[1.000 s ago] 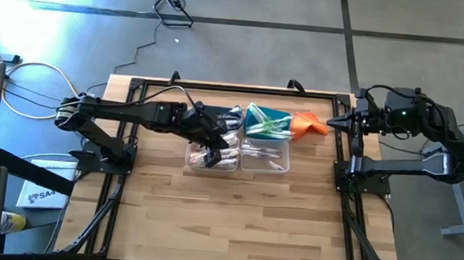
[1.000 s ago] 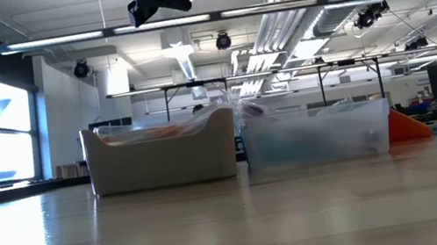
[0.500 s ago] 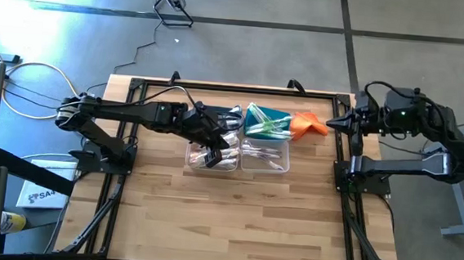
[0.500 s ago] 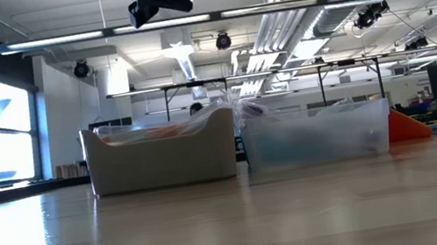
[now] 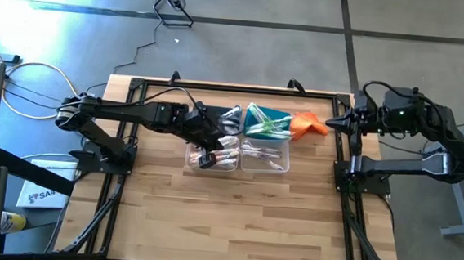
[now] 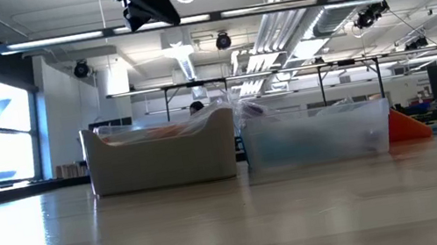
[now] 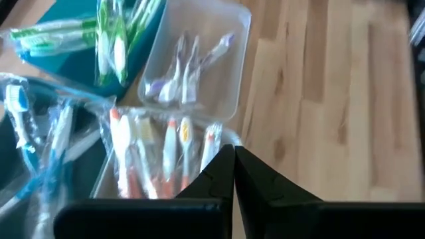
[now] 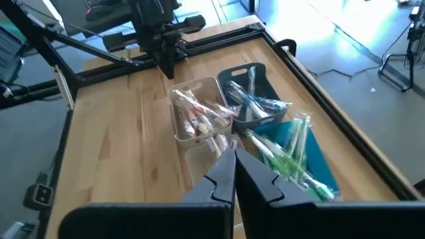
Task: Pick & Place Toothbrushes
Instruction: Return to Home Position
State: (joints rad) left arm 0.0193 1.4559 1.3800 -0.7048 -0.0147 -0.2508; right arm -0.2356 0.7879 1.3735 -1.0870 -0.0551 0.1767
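Wrapped toothbrushes lie sorted in four small bins mid-table. Pink-red ones [image 7: 159,153] fill a whitish bin [image 5: 212,156], whitish ones [image 7: 188,61] a clear bin [image 5: 266,156], green ones [image 5: 265,122] a teal bin, and blue ones [image 8: 254,99] a dark bin [image 5: 226,116]. My left gripper [image 5: 207,156] hangs shut and empty above the whitish bin, well clear of it in the low view [image 6: 143,0]. My right gripper [image 5: 331,123] waits shut near the table's right edge, beside an orange cloth [image 5: 304,124].
The four bins stand close together in two rows at the table's far middle. The orange cloth lies right of the teal bin. Bare wood stretches over the whole near half of the table [image 5: 234,220]. Black frame rails run along the table's edges.
My left gripper has shifted a little toward the table's left above the whitish bin, staying shut. The bins and toothbrushes have not moved.
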